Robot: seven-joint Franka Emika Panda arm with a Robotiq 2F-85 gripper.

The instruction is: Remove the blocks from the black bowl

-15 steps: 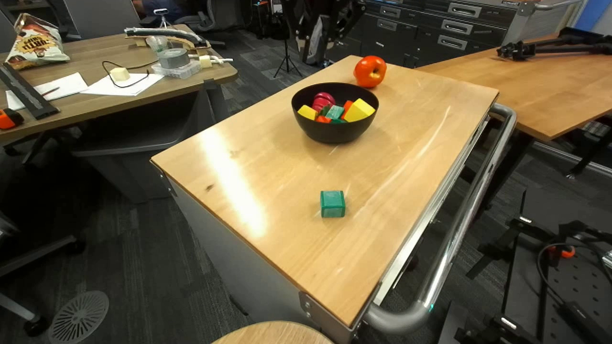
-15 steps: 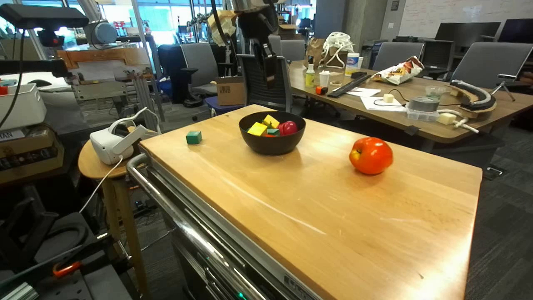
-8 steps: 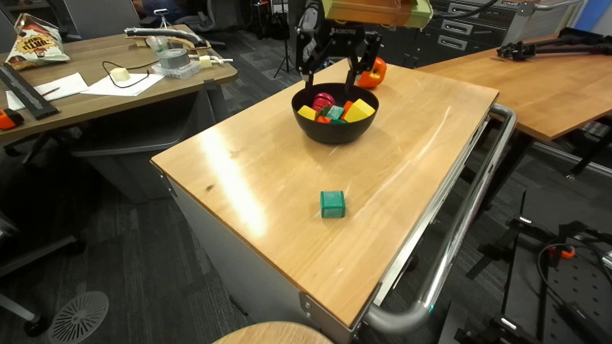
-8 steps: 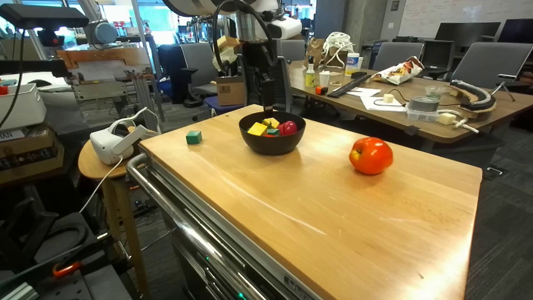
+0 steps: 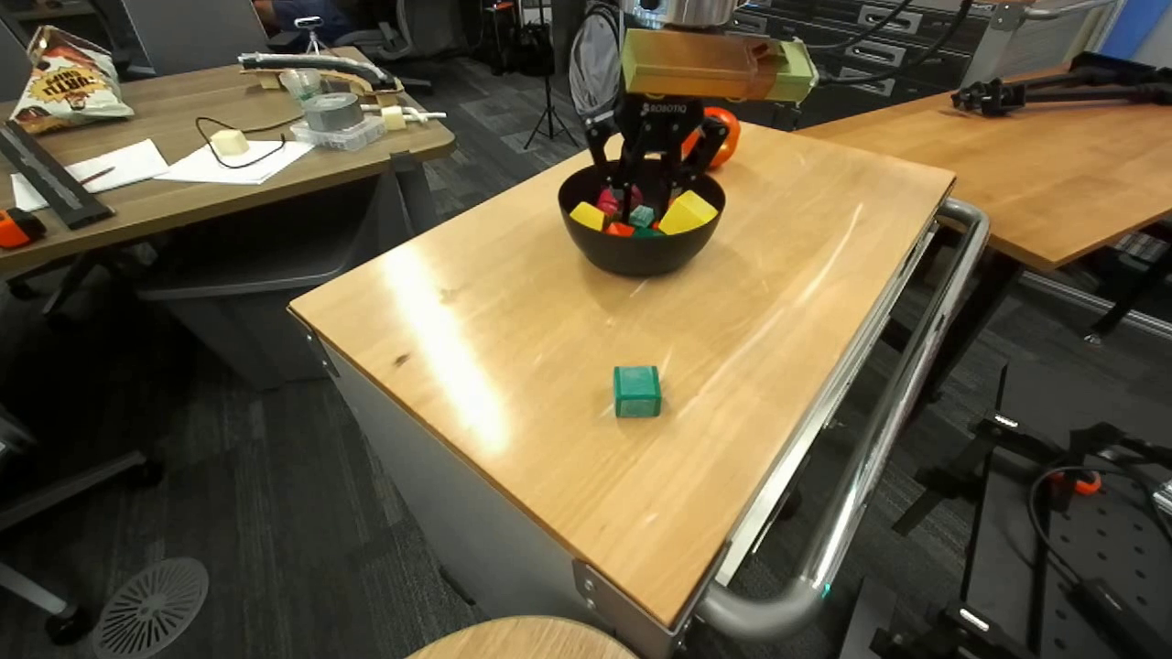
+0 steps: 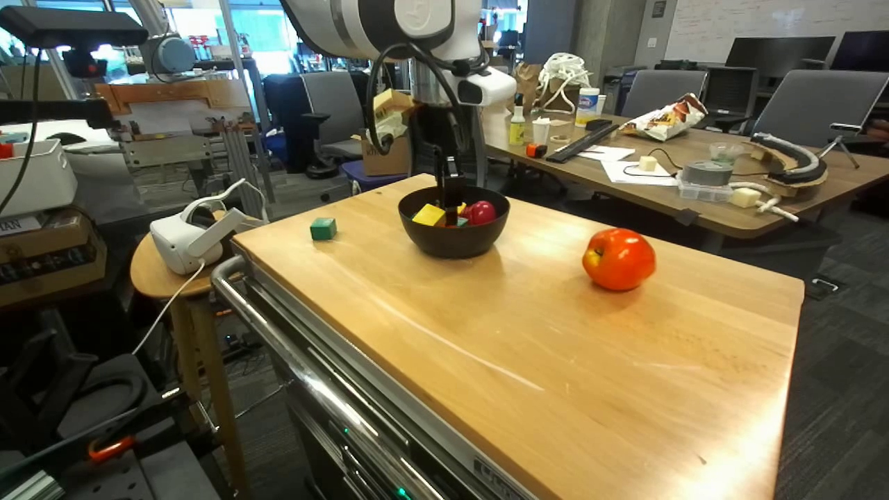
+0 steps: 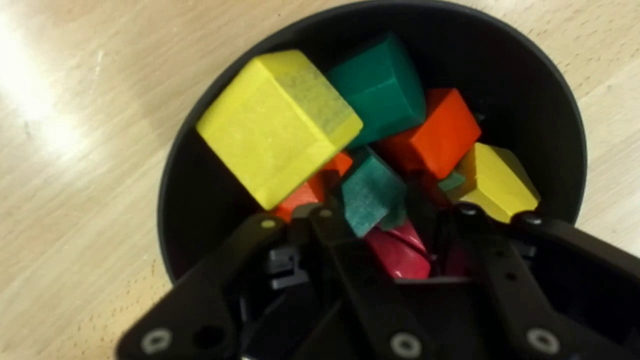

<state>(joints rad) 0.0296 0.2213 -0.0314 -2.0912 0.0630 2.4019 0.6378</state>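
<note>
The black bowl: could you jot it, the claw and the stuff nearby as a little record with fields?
Container: black bowl, upright on wooden worktop
Inside: yellow blocks, green blocks, orange-red blocks, rounded crimson object
Outside: loose green block, apple-like fruit
Robot: gripper down in the bowl, jaws either side of one green block
Firm grip: unclear

Bowl (image 6: 451, 243) on worktop (image 6: 486, 319), several blocks (image 7: 265, 130) in it; gripper (image 5: 645, 206) above and partly inside the bowl. In an exterior view, a lone block (image 6: 323, 229) lies on the worktop left of the bowl, a fruit (image 6: 619, 260) right of it, both apart from the bowl. Stool (image 6: 160, 283) left of the worktop, headset (image 6: 177, 246) on it; desk (image 6: 719, 217) behind the worktop.
</note>
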